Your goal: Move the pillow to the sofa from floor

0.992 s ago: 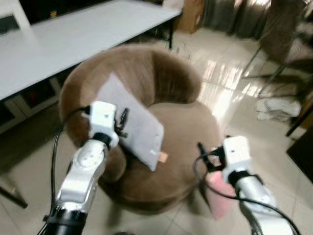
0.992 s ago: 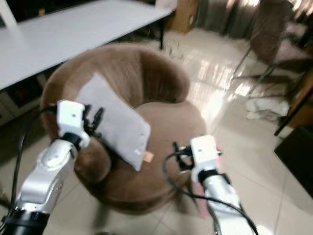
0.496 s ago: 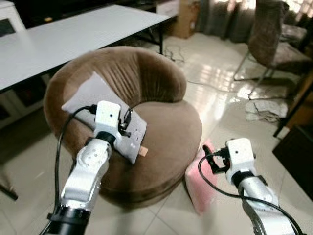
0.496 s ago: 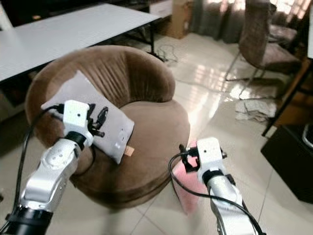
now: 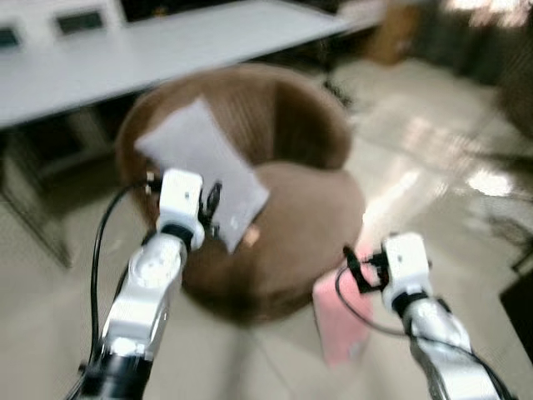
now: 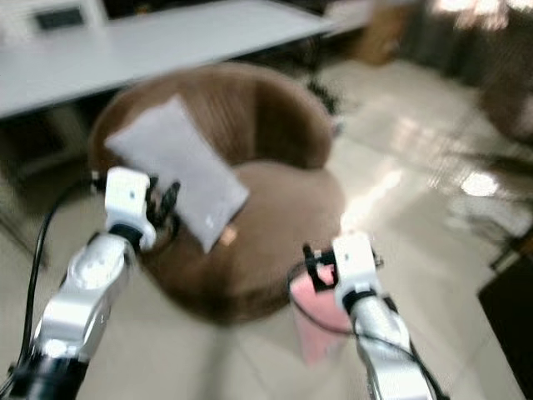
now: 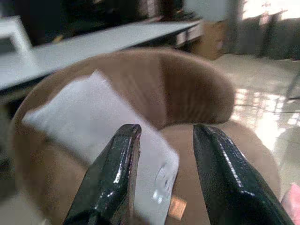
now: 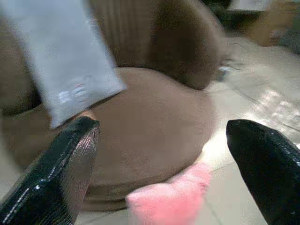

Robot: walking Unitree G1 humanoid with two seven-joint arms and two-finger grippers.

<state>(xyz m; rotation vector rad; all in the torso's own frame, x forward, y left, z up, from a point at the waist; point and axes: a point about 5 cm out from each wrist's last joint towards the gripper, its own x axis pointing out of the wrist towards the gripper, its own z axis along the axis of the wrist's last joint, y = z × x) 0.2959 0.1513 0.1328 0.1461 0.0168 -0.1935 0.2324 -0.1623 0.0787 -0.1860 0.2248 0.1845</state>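
Observation:
A pink pillow (image 5: 341, 321) stands on the tiled floor, leaning against the front right of a round brown sofa (image 5: 304, 208). A grey pillow (image 5: 204, 167) lies on the sofa against its left armrest. My right gripper (image 5: 354, 267) hovers open just above the pink pillow; in the right wrist view its wide-spread fingers (image 8: 61, 164) frame the pink pillow (image 8: 168, 197) and nothing is between them. My left gripper (image 5: 210, 204) is raised in front of the grey pillow (image 7: 93, 117), open and holding nothing. The head views are blurred.
A long white table (image 5: 166, 42) runs behind the sofa, with a dark leg (image 5: 37, 208) at the left. Shiny floor tiles (image 5: 433, 142) spread to the right. A dark object (image 5: 520, 308) sits at the right edge.
The whole picture has shifted and blurred, so the camera moved. Both pillows keep their places, and both grippers stay open in about the same pose.

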